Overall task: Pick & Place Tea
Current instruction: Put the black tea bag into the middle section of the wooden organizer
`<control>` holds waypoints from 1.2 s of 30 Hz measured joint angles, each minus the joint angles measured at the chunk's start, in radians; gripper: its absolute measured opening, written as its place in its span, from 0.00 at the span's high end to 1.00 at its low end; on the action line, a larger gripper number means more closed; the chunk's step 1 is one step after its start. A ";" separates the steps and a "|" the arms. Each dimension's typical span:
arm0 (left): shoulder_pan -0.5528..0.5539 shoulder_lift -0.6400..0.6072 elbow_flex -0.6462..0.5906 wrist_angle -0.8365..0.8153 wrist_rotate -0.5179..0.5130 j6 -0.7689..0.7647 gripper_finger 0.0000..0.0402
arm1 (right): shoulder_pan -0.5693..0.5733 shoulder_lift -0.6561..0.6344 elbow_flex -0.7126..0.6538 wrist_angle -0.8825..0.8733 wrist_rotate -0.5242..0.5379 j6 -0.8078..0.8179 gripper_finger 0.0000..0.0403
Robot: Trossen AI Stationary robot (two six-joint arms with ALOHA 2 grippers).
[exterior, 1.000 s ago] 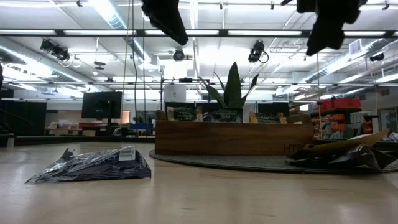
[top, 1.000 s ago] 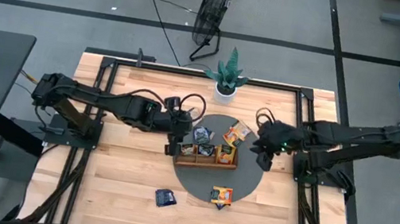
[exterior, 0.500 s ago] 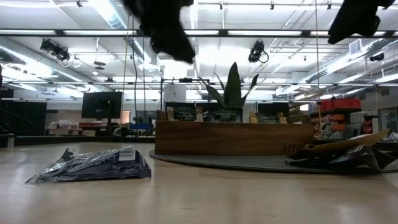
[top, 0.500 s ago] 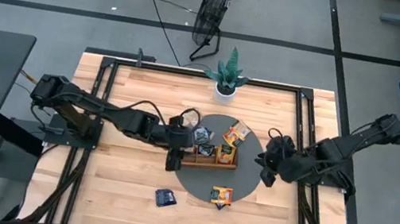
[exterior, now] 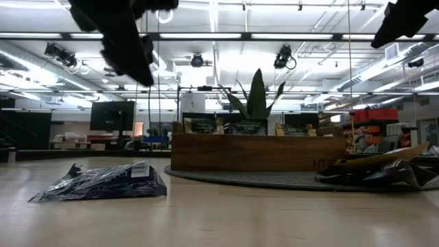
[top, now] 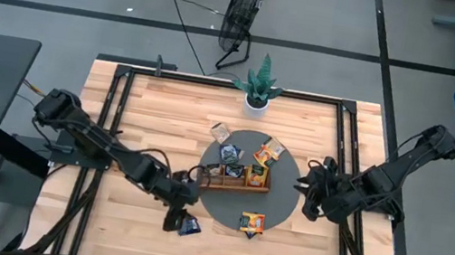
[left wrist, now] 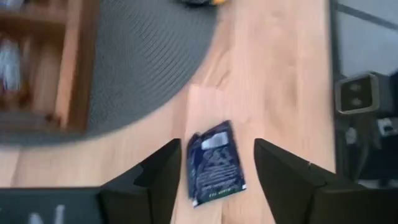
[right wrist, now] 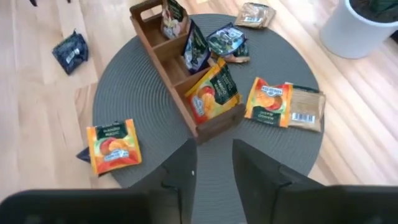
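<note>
My left claw hangs wide above the dark blue sachet lying on the worktop; I should drop straight, straddling it. Right claw waits, narrowly parted.

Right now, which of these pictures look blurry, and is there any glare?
Left wrist view: smeared, the wooden tray and mat soft, the dark blue sachet between the open fingers still readable. Low view: bright ceiling strip lights glare behind, so the left gripper overhead is a black silhouette. High and right wrist views: evenly lit and sharp.
</note>
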 joint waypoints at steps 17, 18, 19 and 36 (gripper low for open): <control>-0.024 0.194 0.001 0.062 0.028 -0.129 0.31 | 0.040 0.006 -0.155 0.302 -0.027 -0.026 0.73; -0.024 0.209 0.001 0.066 0.036 -0.129 0.32 | 0.040 0.006 -0.155 0.302 -0.027 -0.036 0.73; -0.024 0.221 0.001 0.080 0.051 -0.129 0.33 | 0.040 0.006 -0.155 0.304 -0.027 -0.041 0.73; -0.034 0.257 0.003 -0.014 0.088 -0.087 0.66 | 0.039 0.007 -0.155 0.312 0.011 -0.044 0.73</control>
